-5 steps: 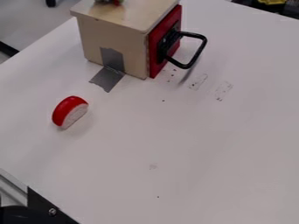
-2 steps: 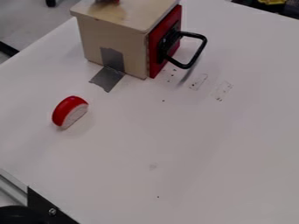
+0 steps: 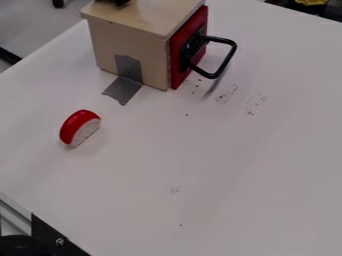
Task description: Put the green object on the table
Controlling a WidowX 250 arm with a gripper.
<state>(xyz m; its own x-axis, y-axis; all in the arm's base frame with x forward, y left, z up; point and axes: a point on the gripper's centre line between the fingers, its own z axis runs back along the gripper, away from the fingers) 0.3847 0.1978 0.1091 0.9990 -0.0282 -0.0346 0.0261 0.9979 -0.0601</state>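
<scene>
Pincer newly over wooden box

I can pass freely over the white table from the centre to the lower right. The wooden box blocks my upper left, its black handle jutting right; a red-and-white piece stands left of centre.

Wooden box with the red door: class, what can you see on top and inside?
Something dark shows over the box, cut off by the picture's edge, too little to name. Its walls and shut door hide the inside.
</scene>
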